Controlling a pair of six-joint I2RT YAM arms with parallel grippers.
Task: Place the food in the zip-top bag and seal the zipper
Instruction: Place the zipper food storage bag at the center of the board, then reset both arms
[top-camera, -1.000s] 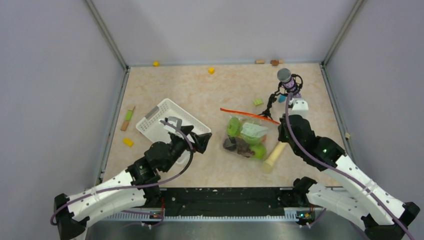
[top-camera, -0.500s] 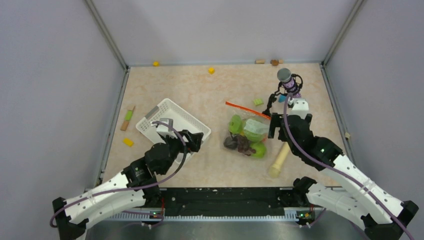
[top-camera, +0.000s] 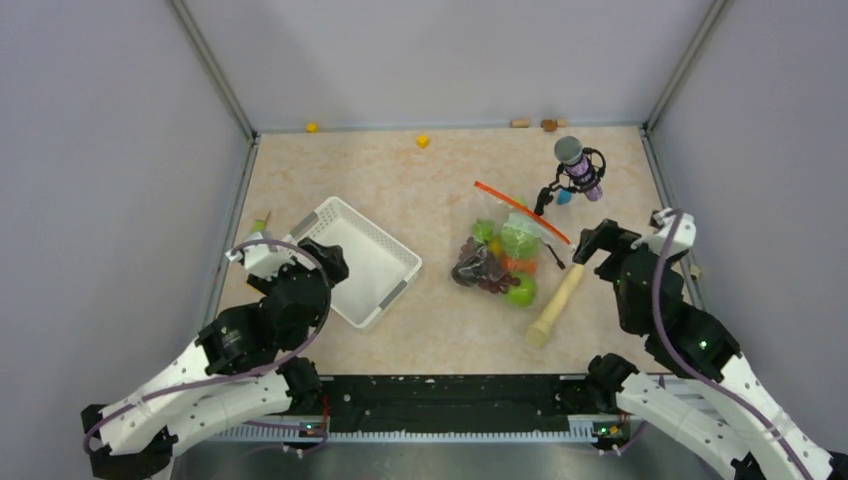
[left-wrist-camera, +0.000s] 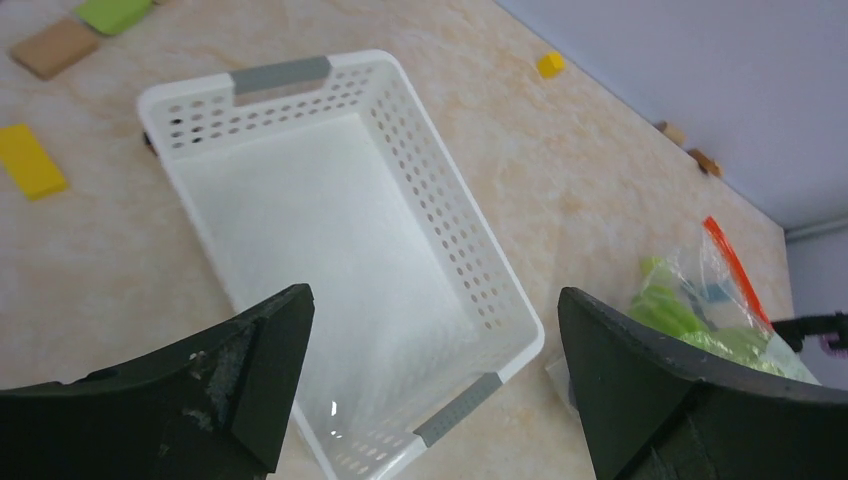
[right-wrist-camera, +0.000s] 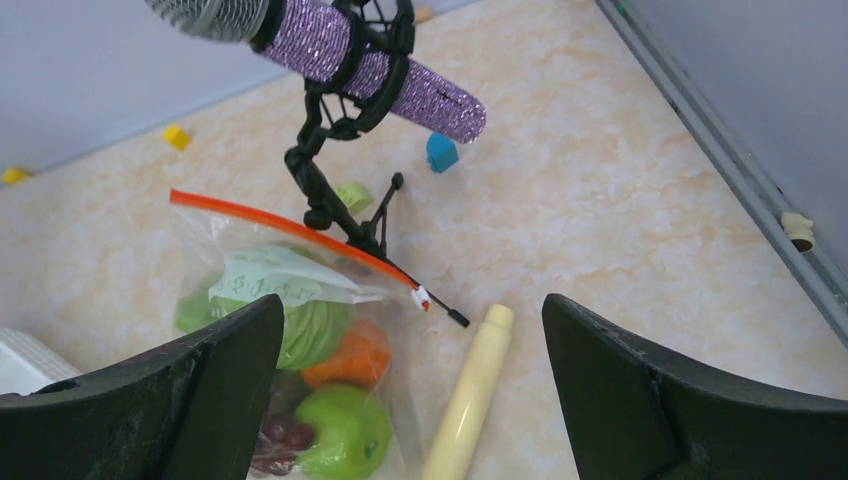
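Beige marbled tabletop (top-camera: 400, 190) carries the zip-top bag (top-camera: 500, 255), the food (right-wrist-camera: 345, 430) inside it, lying right of the white basket (left-wrist-camera: 440, 210). Left tool (left-wrist-camera: 432, 310) and right tool (right-wrist-camera: 412, 315) both gape wide, holding nothing.

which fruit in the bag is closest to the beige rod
The green apple at the bag's near corner, lying right beside the rod. The grapes sit further left and the orange further back.
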